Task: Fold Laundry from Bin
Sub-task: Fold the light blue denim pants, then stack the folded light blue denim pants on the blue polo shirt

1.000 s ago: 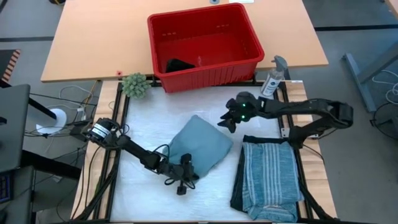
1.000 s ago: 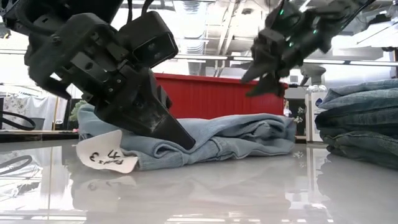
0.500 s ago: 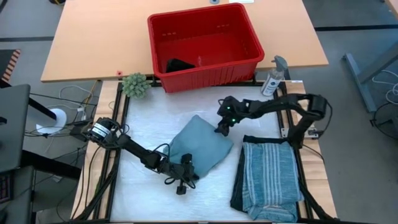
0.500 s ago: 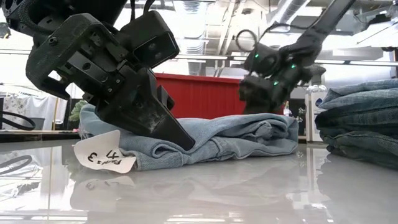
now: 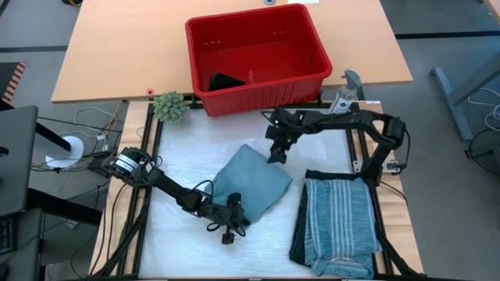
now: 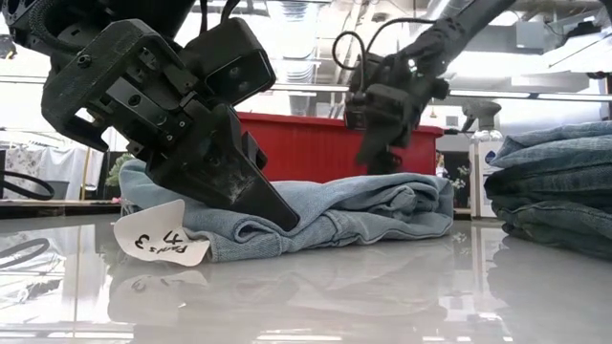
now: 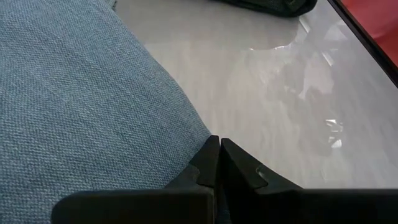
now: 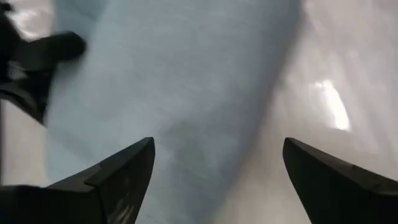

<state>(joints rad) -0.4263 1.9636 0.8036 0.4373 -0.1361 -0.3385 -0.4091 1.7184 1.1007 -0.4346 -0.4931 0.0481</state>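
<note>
Light blue garment [image 5: 251, 185], right gripper [image 5: 275, 153] spread above

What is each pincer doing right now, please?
Left pincer: shut, at the edge of the folded light blue denim garment.
Right pincer: open, above that garment.

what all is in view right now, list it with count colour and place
bin: 1, bright red, far side of the white work surface, on the wooden table
small item: 1, black, inside the bin
folded garment: 1, light blue, middle of the work surface, paper tag at its edge
paper tag: 1, white with handwriting, on the garment's near edge in the low view
folded stack: 1, blue-grey striped piece on top of dark fabric, right of the garment
spray bottle: 1, clear with grey trigger, right of the bin
small plant: 1, green, left of the bin
left claw: 1, dark, shut, at the garment's near edge
right claw: 1, dark, open, above the garment's far corner
</note>
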